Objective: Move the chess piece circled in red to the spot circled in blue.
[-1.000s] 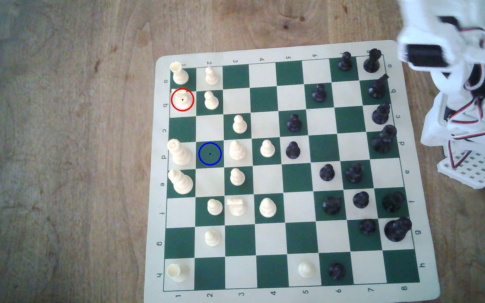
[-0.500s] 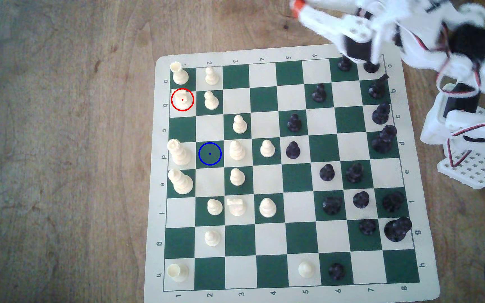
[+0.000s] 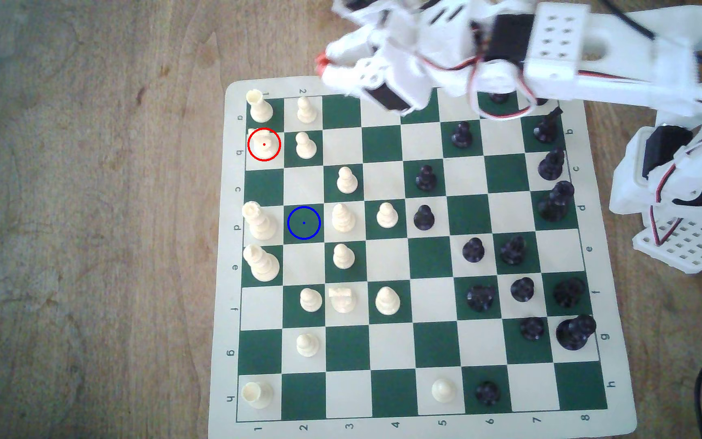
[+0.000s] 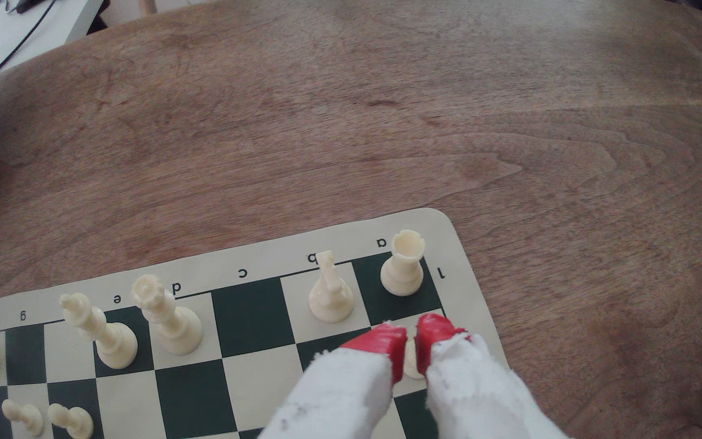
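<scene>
The arm stretched across the chessboard's far edge. Its gripper, jaws narrowly parted and empty, hung near the knight.

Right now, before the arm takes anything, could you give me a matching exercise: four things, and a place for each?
1 knight
2 blue ring
3 gripper
4 rook

A dark corner square
B cream square, ringed in red
C in the air near the board's edge, holding nothing
D dark square with no piece on it

Pairs: 1-B, 2-D, 3-C, 4-A
</scene>
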### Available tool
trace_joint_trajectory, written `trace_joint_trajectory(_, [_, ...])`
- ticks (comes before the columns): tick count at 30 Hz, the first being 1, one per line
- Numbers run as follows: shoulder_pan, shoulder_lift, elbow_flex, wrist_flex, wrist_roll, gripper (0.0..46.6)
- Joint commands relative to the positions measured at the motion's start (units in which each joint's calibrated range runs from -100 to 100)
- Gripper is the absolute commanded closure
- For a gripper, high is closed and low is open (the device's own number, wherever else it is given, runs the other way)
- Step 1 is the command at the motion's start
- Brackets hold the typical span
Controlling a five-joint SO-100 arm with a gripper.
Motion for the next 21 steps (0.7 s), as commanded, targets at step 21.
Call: trace_joint_trajectory(21, [-0.69, 30.42, -39.49, 8.95, -2.05, 32.9])
